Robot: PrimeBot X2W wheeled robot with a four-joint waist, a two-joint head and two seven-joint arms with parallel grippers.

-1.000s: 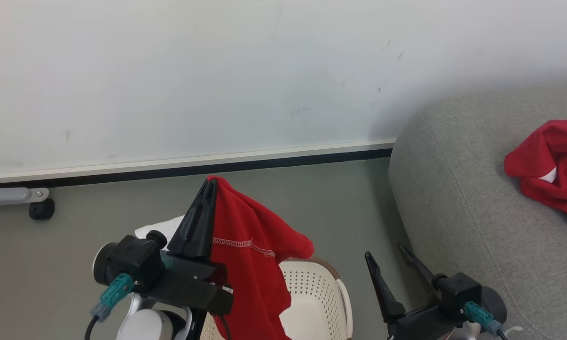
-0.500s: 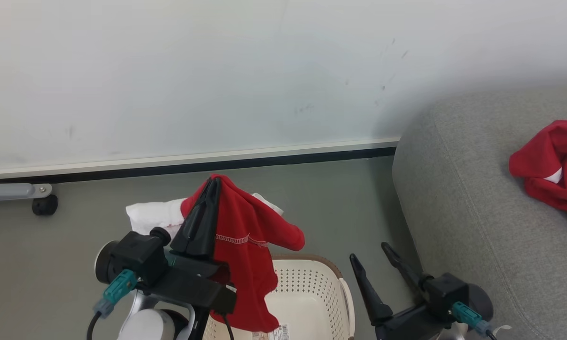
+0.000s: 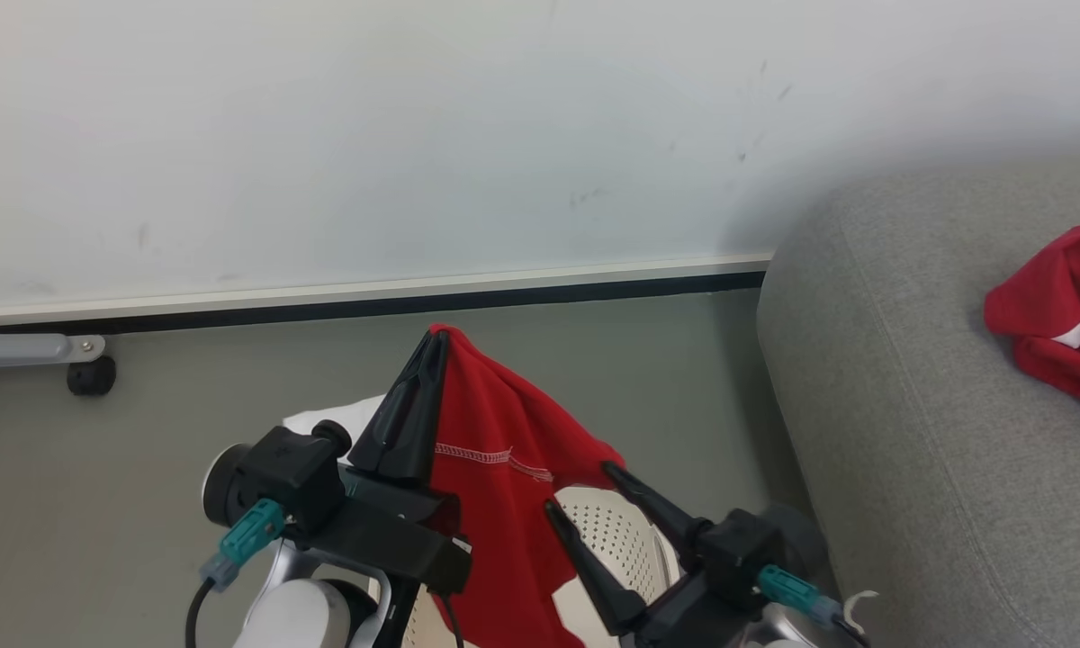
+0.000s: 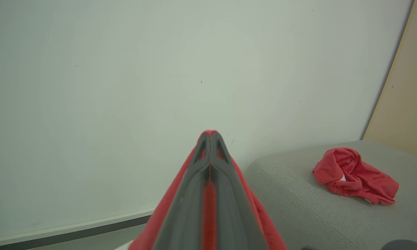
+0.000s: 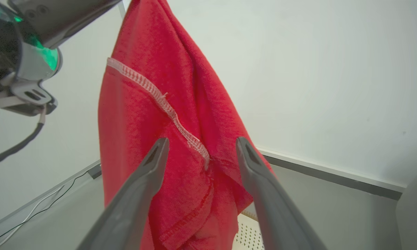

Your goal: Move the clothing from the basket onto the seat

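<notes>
Grey floor [image 3: 144, 432] below: my left pincer [image 3: 436, 337] grips a soft red garment [image 3: 495, 423]; my right pincer [image 3: 578, 486] stands wide nearby.

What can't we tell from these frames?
Basket contents: head view, covered by held red garment and right hand.
White piece: head view, mostly behind left hand.
Second red garment on sofa: head view, cut by right edge.
Held garment's lower end: right wrist view, past bottom edge.
</notes>
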